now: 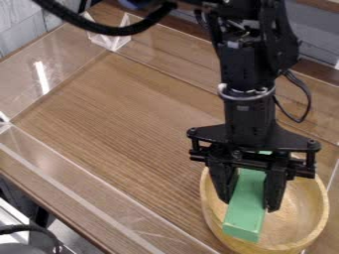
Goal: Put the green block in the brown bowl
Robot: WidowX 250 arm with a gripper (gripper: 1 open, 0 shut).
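Note:
The green block (247, 218) hangs tilted between the black fingers of my gripper (252, 193), which is shut on its middle. Its lower end is seen against the brown bowl (312, 224), a light tan wooden bowl at the lower right of the camera view. I cannot tell whether the block's bottom touches the bowl's floor. The black arm (252, 60) rises straight above the bowl and covers part of its far rim.
The bowl stands on a wood-grain tabletop (126, 119) enclosed by a low clear plastic wall (54, 69). The table's near edge (79, 213) runs along the lower left. Dark cables (99, 25) loop at the top of the view.

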